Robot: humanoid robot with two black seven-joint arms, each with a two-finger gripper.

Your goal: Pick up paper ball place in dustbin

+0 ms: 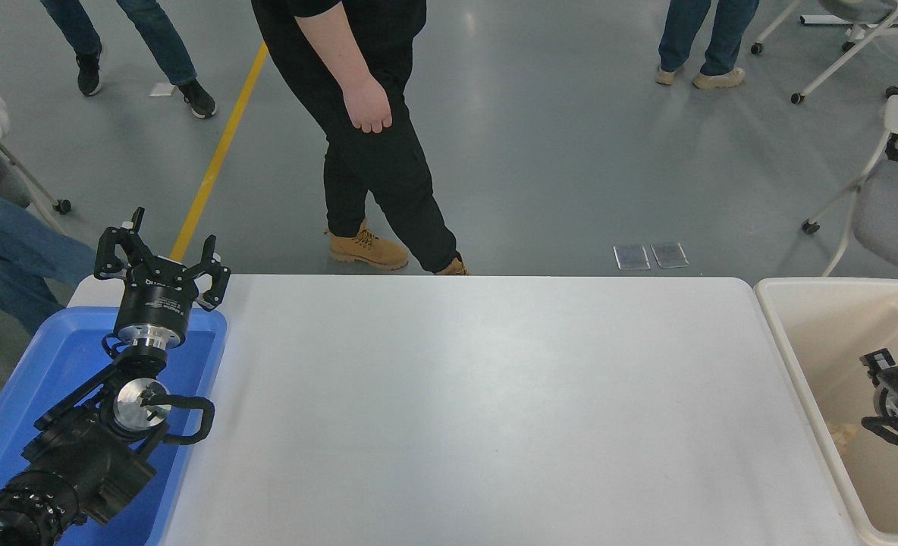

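Observation:
The paper ball (843, 437) is a small light-brown wad lying inside the dustbin (836, 282), low against its left wall. The dustbin is a large cream bin with a thick white rim at the table's right end. My right gripper (875, 391) comes in from the right edge and hangs over the bin's inside, open and empty, just above and to the right of the ball. My left gripper (162, 252) is open and parked at the lower left over the blue tray.
A blue shallow tray (47, 364) sits at the table's left end under my left arm. A person in black (373, 144) walks along the far side of the white table (479, 394). Other people and wheeled chairs (889, 189) stand further back.

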